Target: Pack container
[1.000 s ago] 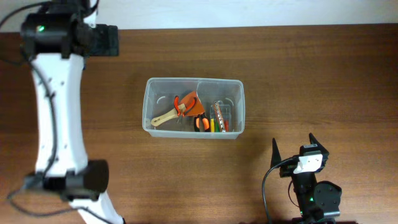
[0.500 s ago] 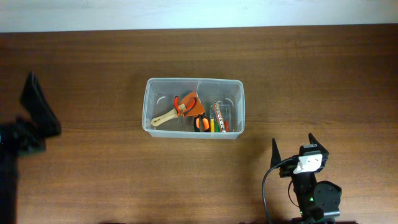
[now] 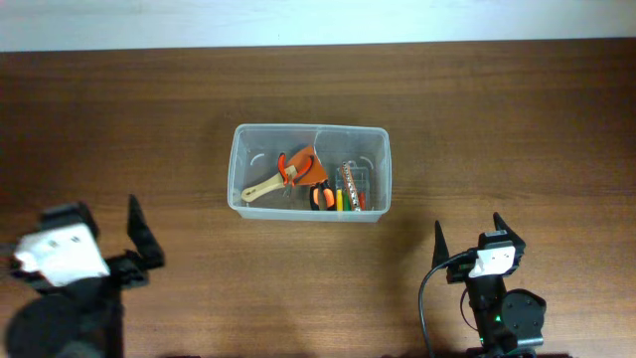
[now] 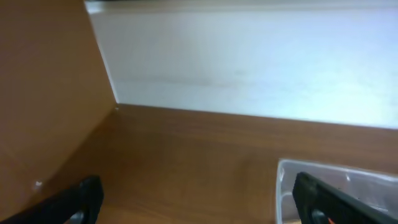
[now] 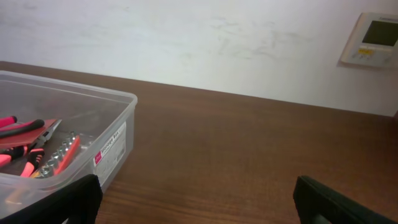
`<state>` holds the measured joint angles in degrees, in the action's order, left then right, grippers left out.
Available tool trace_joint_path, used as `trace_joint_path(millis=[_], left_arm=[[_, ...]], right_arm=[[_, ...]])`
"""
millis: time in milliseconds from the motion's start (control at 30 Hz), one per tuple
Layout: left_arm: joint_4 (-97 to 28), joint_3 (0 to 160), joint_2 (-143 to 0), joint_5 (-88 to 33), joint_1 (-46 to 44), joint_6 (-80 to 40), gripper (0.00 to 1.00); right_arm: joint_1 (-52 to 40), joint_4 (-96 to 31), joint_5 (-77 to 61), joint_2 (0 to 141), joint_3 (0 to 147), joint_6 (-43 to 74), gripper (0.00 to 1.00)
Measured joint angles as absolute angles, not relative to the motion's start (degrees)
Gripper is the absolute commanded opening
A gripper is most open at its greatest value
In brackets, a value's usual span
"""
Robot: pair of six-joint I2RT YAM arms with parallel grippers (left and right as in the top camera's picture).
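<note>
Wood table is carrying container mid-surface, tools lying inside; left gripper & right gripper are hanging spread, empty, well apart from it; it's prob. handling light, stiff, slick; pinching its rim looks best.

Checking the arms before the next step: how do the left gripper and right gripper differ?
The left gripper looks blurred in the overhead view; the right gripper is sharp. The left gripper sits near-left of the container, the right gripper near-right. Both are open, empty and apart from the container.
</note>
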<state>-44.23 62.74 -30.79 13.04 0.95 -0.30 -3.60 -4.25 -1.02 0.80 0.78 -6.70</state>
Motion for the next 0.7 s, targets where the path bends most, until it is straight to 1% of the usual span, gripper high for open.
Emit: trace_joint_path(millis=[133,300,700], left_arm=[[-38.39,50.72,-25.43,9.61,1.10,-0.30,0.99],[-35.35,39.68,-21.26,5.63,1.10,-0.30,0.99],[-33.10,24.53,-11.73,2.72,1.10,-0.30,0.99]], right_arm=[[-3.60,-4.25,-1.02,0.80,0.78,-6.72,0.99],[-3.60,-4.25,-1.02,0.80,0.78,-6.70,0.99],[-3.60,-4.27,-1.02,0.80,0.78,-6.68,0.99]])
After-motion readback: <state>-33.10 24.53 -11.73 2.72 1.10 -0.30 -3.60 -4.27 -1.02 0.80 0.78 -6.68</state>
